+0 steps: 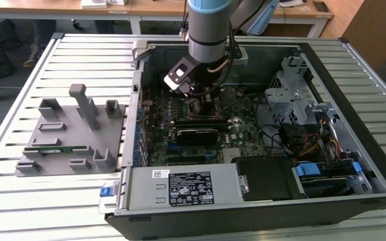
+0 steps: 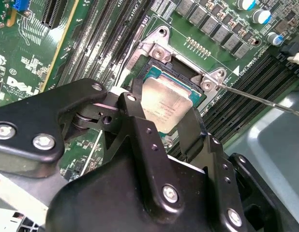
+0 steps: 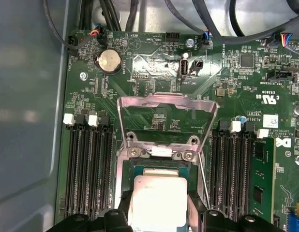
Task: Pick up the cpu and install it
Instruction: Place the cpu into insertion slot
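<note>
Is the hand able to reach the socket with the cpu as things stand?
Probably yes: the load plate stands flipped open, nothing lies across the socket, and the hand holds the cpu right at it.

Exterior light: bright and even, with a pale sheen on the table (image 1: 79, 55) slats.
Case (image 1: 354, 55) inside: dimmer than the table, darkest under the arm (image 1: 210, 30).
Glare: the cpu (image 3: 156, 200) top washes out near white in the first wrist view.
Focus: the gripper (image 2: 159, 111) body is soft close to the lens; the board (image 3: 154, 67) is sharp.
</note>
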You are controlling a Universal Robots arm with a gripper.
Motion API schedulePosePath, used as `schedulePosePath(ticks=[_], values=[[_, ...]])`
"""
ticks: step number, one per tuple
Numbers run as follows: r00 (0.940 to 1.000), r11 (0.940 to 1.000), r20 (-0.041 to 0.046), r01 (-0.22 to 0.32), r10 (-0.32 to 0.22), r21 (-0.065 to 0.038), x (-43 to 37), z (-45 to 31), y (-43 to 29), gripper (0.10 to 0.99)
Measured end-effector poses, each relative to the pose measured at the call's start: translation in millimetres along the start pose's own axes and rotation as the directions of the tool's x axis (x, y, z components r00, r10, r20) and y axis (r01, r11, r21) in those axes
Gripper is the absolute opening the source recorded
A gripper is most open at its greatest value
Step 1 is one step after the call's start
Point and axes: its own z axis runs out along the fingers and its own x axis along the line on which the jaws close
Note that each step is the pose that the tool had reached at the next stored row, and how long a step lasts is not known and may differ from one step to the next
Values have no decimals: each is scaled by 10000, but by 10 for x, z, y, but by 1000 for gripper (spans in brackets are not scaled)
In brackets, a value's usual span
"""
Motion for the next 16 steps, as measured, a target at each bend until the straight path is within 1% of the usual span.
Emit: schedulePosePath(ticks=[6, 11, 16], values=[[10000, 10000, -28, -1, 1, -1, -1, 26, 6, 533], [10000, 10000, -27, -1, 1, 0, -3, 48, 5, 533], [10000, 10000, -28, -1, 1, -1, -2, 50, 5, 533]])
